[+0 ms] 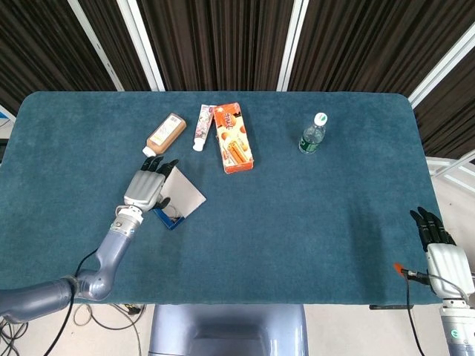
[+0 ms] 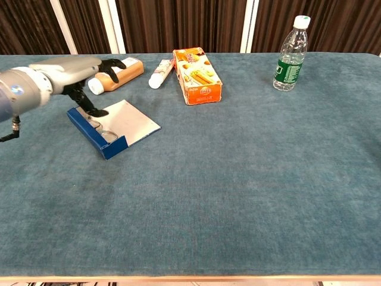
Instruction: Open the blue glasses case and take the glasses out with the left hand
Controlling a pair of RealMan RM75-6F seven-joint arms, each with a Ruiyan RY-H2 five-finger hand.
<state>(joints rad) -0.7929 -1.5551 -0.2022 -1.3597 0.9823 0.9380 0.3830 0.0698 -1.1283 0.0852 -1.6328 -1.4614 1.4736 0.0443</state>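
The table (image 1: 312, 222) carried everything noted. The left hand (image 1: 145, 189) hovered over the far end of the blue glasses case (image 2: 98, 134), fingers (image 2: 113, 62) spread and holding nothing, thumb dipping toward the tray. The case lay open just below those fingertips, its pale lid (image 2: 132, 122) flat on the cloth to their right; the glasses (image 2: 107, 132) sat inside. The right hand (image 1: 438, 241) hung above the table's near edge, fingers straight and loosely apart, empty. Beyond the left fingertips lay a brown bottle (image 1: 165, 134).
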